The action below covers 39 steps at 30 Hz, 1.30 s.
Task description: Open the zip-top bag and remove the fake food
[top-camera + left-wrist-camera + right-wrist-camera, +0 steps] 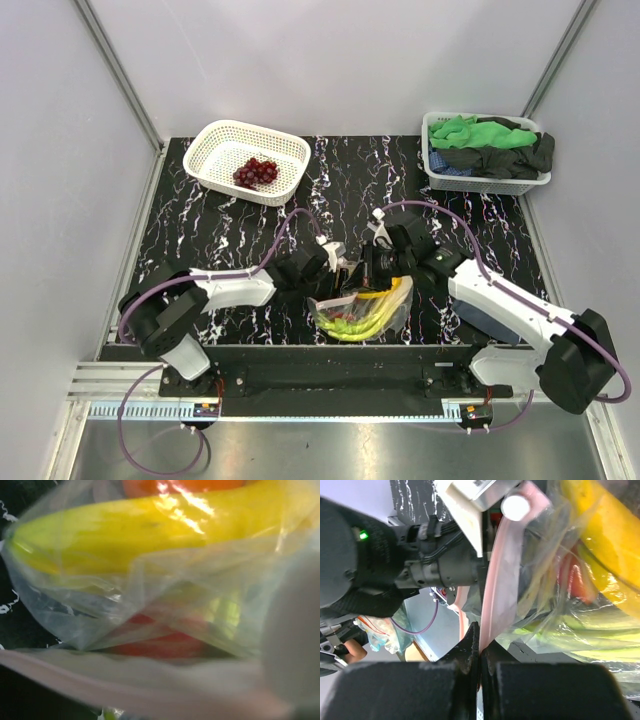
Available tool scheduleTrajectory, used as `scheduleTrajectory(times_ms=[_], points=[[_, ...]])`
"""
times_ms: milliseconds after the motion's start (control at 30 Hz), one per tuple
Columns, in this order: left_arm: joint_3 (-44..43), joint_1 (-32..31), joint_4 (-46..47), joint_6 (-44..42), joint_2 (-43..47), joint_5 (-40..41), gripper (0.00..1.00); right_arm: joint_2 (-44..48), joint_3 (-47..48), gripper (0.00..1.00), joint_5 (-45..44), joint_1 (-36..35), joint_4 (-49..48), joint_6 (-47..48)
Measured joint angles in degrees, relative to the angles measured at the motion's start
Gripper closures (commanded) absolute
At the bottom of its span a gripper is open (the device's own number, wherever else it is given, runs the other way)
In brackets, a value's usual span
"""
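The clear zip-top bag (392, 316) lies near the table's front edge between my two grippers. It holds a yellow banana (125, 535), a red round fruit (160, 642), an orange piece (185, 485) and pale-green stalks (600, 630). My right gripper (480, 647) is shut on the bag's pink zip strip (502, 580). My left gripper (338, 272) is at the other side of the mouth. The strip runs blurred across the bottom of its view (125, 685) and its fingers are hidden. Purple grapes (255, 172) lie in the white basket (215, 145).
A second white basket (490, 182) with green and black cloths stands at the back right. Grey walls close in the table on three sides. The arm bases and a metal rail run along the front edge.
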<state>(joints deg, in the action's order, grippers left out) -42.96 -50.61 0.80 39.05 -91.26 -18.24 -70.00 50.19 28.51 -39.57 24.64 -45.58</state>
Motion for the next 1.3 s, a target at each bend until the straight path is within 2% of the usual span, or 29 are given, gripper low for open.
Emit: scheduleTrajectory(times_ms=[33,133,167,200,600,933,1100,1300], points=[[0.0,0.0,0.0,0.1,0.0,0.0,0.72,0.4,0.0,1.00,0.0,0.0,0.0,0.0],[0.0,0.0,-0.6,0.0,0.5,0.0,0.86,1.8,-0.5,1.00,-0.3,0.0,-0.1,0.1],[0.0,0.0,-1.3,0.0,1.1,0.0,0.97,2.2,-0.7,1.00,-0.5,0.0,-0.3,0.2],[0.0,0.0,-2.2,-0.1,2.1,0.0,0.99,2.7,-1.0,1.00,-0.6,0.0,-0.4,0.3],[-5.9,0.1,-17.6,-4.3,17.5,0.8,1.00,10.3,-7.0,1.00,-3.5,-0.1,0.3,4.1],[-6.6,2.1,-22.1,-6.6,25.4,-0.2,1.00,13.7,-10.2,1.00,-5.5,-0.1,0.4,4.8],[-10.6,4.6,-22.6,-6.9,23.7,-3.2,1.00,13.3,-9.1,1.00,-5.4,-0.1,-0.6,5.6],[-19.9,5.3,-26.9,-1.7,14.4,-1.5,1.00,7.4,0.5,1.00,-5.4,-0.1,3.3,7.7]])
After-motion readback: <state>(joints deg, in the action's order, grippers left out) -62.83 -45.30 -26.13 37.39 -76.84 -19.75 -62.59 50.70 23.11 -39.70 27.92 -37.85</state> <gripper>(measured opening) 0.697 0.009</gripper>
